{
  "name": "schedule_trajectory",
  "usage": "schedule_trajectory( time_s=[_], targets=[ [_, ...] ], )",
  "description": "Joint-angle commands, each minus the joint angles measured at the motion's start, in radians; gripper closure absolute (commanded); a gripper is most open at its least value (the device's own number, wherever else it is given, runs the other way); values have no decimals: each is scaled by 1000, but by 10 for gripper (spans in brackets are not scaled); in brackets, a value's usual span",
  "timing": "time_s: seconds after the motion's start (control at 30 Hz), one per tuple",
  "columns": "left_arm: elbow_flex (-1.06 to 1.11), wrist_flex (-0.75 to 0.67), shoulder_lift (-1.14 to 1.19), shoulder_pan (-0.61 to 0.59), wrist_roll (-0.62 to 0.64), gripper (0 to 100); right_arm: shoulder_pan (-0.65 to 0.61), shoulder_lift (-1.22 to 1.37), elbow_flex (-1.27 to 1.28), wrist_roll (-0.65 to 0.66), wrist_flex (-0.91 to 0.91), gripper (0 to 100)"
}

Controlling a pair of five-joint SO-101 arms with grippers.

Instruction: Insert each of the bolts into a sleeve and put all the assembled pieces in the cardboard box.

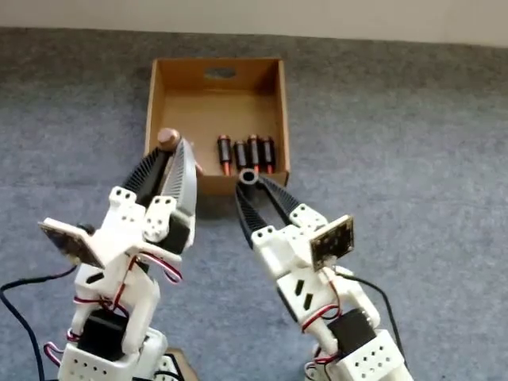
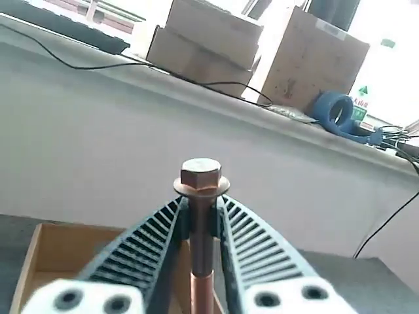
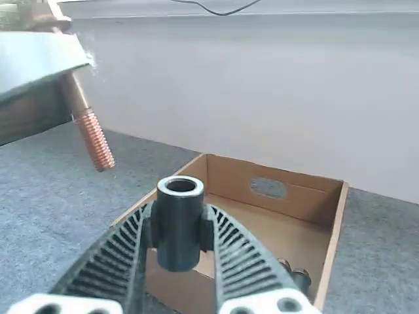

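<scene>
My left gripper (image 1: 171, 155) is shut on a copper bolt (image 2: 201, 222), held upright with its hex head (image 1: 167, 138) above the fingertips, over the box's near left wall. My right gripper (image 1: 252, 184) is shut on a dark sleeve (image 3: 179, 221), its bore facing up, at the near wall of the cardboard box (image 1: 267, 103). In the right wrist view the bolt's threaded end (image 3: 95, 142) hangs beside and above the sleeve, apart from it. Several assembled pieces (image 1: 246, 152) lie in a row in the box's near right corner.
Grey carpet (image 1: 413, 135) covers the table around the box. A white wall (image 2: 98, 157) rises behind it, with cartons, cables and a blue tape roll (image 2: 337, 111) on the ledge above.
</scene>
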Motion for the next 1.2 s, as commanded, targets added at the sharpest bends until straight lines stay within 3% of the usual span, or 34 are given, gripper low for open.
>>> schedule_trajectory(
  time_s=[0.0, 0.2, 0.53, 0.77, 0.97, 1.17],
  targets=[
    [-16, -34, -13, 67, 8, 992, -1, -7, -22, -5, -27, 993],
    [-119, -32, 7, 143, 8, 991, -1, -7, -21, -5, -24, 993],
    [-283, -35, 381, 145, 8, 991, -1, -7, -21, -5, -21, 993],
    [-291, -40, 403, 168, 9, 991, -1, -7, -21, -5, -21, 993],
    [-298, -40, 404, 168, 141, 991, -1, -7, -21, -5, -21, 993],
    [-295, -40, 404, 168, 150, 991, -1, -12, 5, -5, -24, 993]
  ],
)
